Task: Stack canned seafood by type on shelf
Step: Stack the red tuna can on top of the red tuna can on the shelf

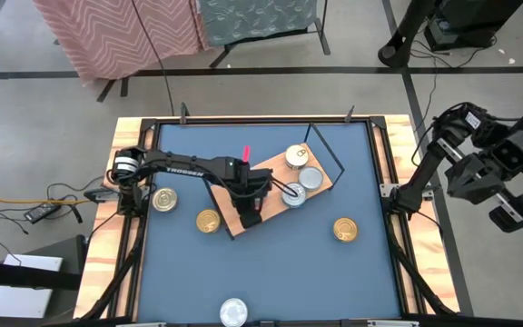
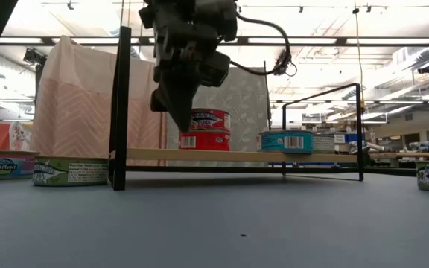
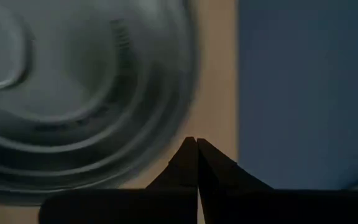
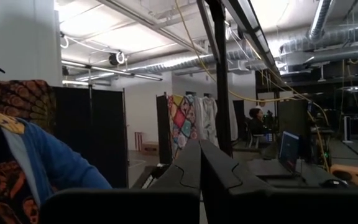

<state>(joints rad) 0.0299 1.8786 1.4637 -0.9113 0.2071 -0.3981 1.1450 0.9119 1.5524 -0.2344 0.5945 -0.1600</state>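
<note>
My left pincer hangs over the shelf, its tips pressed together and holding nothing. In the left wrist view a silver-lidded tin sits just ahead of the tips and to one side. The shelf's long axis runs diagonally across the surface, and the left arm is much the nearer. My right pincer, also closed and empty, is parked off to the side. I count about five tins on the shelf, with one red tin stacked on another in the low view, and four loose: three gold, one silver.
</note>
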